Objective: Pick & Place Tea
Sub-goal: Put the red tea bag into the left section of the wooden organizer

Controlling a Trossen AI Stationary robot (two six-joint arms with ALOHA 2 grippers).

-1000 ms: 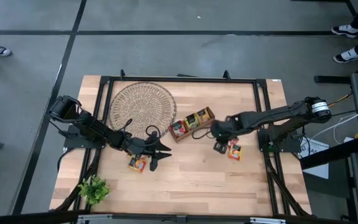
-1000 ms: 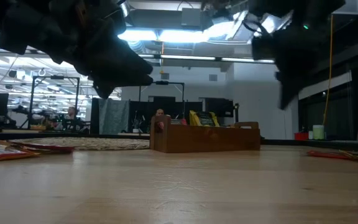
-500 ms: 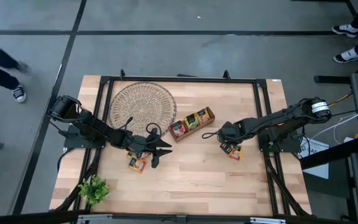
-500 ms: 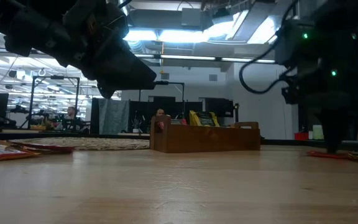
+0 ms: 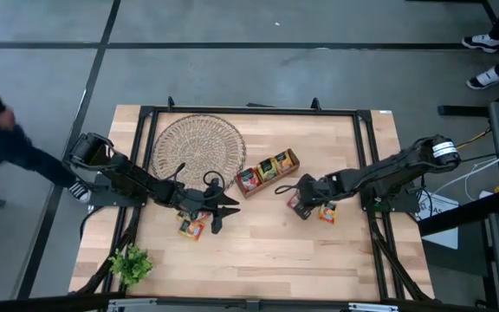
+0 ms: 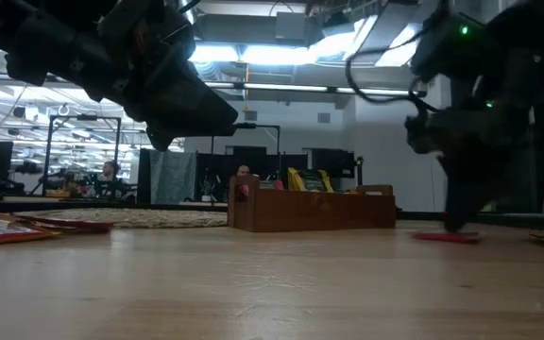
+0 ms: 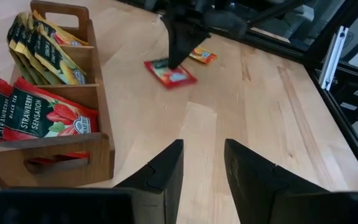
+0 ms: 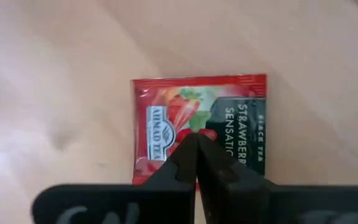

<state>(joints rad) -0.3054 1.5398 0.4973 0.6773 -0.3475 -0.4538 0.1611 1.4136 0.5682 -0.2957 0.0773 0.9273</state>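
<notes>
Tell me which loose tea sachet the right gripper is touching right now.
The red strawberry black tea sachet, held just above the table. The right gripper is shut, its tips on it; the orange sachet beside it lies untouched.

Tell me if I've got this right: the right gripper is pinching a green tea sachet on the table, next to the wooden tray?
Not quite: the sachet is red, not green. The right wrist view shows a red strawberry black tea packet between the closed fingers of the right gripper, and the left wrist view shows the same red packet moving with that gripper. Nor does it lie on the table: the gripper is carrying it just above the wood, near the tray.
</notes>
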